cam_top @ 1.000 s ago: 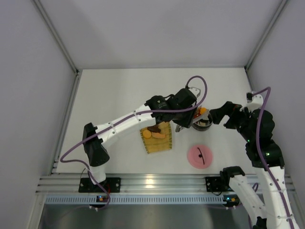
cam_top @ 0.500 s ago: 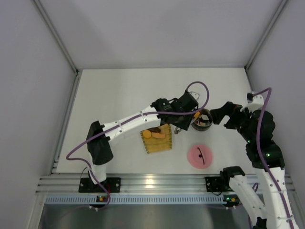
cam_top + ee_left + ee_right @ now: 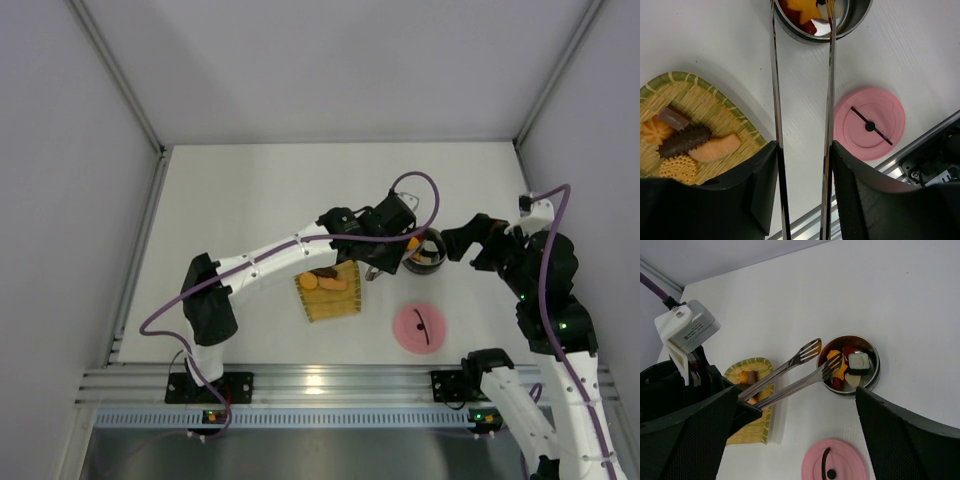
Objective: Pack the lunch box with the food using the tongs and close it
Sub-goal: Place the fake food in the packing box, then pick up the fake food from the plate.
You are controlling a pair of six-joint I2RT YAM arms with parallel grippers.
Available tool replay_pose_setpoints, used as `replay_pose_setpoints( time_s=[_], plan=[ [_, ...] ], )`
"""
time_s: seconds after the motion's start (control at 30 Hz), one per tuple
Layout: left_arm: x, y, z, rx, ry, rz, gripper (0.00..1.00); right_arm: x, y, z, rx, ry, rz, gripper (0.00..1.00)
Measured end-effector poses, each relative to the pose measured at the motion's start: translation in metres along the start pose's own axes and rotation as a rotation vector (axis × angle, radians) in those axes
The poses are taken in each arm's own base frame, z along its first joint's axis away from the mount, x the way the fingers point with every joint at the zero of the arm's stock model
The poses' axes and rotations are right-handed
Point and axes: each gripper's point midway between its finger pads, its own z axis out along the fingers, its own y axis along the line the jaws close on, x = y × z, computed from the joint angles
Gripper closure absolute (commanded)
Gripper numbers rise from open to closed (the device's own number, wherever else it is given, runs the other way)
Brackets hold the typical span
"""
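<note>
My left gripper (image 3: pixel 804 150) (image 3: pixel 378 256) is half open around the tongs (image 3: pixel 776 100) (image 3: pixel 790 372), one finger pressing on each arm. The tongs' tips are spread. One tip hangs over the lunch box (image 3: pixel 860 20) (image 3: pixel 875 371) (image 3: pixel 432 262) and the other is just outside its rim. Food lies in the lunch box: an orange star (image 3: pixel 801 7), a black-and-white piece (image 3: pixel 858 362) and red bits. More food (image 3: pixel 690 145) lies on the yellow woven tray (image 3: pixel 700 92) (image 3: pixel 330 302). The pink lid (image 3: pixel 870 125) (image 3: pixel 834 465) (image 3: pixel 420 328) lies flat on the table. My right gripper (image 3: pixel 796 390) (image 3: pixel 455 240) stands open and empty beside the lunch box.
The yellow tray sits left of the lunch box, and the pink lid lies nearer the arms' bases. Grey walls close in the white table on three sides. An aluminium rail (image 3: pixel 320 385) runs along the near edge.
The left arm has shifted slightly and the tongs' arms have spread apart over the lunch box. The orange piece seen at their tips now lies in the box. The right arm has not moved.
</note>
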Motion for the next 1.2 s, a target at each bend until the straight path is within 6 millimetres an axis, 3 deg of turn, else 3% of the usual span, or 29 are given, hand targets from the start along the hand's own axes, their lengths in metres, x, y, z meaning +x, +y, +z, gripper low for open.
replay_pose_setpoints(
  time_s=[0.4, 0.5, 0.7, 0.8, 0.87, 1.03, 1.2],
  plan=[
    [-0.003, 0.002, -0.005, 0.003, -0.024, 0.006, 0.48, 0.000, 0.000, 0.000, 0.000, 0.000, 0.000, 0.01],
    [-0.003, 0.011, -0.023, -0.015, -0.053, 0.001, 0.48, 0.000, 0.000, 0.000, 0.000, 0.000, 0.000, 0.00],
    [0.008, 0.043, -0.087, -0.055, -0.139, -0.053, 0.47, 0.000, 0.000, -0.001, -0.001, -0.002, 0.000, 0.00],
    [0.027, 0.061, -0.108, -0.077, -0.152, -0.089, 0.47, -0.001, 0.001, -0.001, -0.004, -0.006, -0.001, 0.01],
    [0.047, 0.073, -0.111, -0.102, -0.126, -0.104, 0.47, -0.001, 0.001, -0.002, -0.005, -0.006, 0.000, 0.01],
    [0.098, 0.096, -0.101, -0.171, -0.012, -0.125, 0.48, 0.002, 0.001, 0.000, -0.008, 0.002, 0.001, 0.01],
    [0.129, 0.108, -0.099, -0.208, 0.057, -0.146, 0.48, 0.006, -0.001, 0.001, -0.006, 0.013, 0.003, 0.00]
  ],
)
